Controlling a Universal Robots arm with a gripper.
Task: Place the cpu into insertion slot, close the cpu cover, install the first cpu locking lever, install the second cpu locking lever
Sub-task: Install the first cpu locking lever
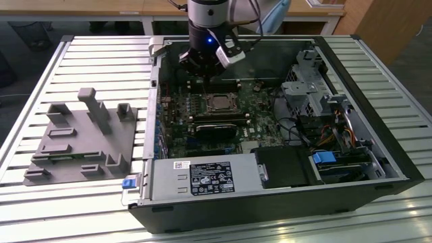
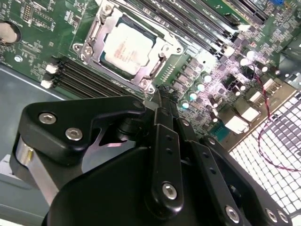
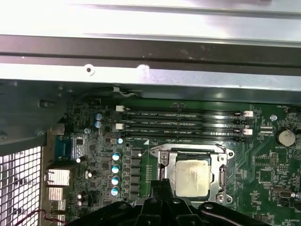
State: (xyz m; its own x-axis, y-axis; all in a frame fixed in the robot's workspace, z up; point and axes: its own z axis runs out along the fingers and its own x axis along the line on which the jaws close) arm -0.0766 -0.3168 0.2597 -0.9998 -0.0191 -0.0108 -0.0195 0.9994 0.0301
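Claw [image 2: 161, 96] just beside cpu cover [image 2: 94, 34] edge (cpu [image 2: 126, 48] seated).

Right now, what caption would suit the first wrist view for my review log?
Pincer close beside the seated cpu, framed by the cpu cover on the green motherboard.

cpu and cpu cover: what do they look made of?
cpu: likely a metal lid, pale silvery-beige, matte, with a broad dull sheen. cpu cover: thin stamped sheet metal, probably steel, bright silvery, with glints along its edges.
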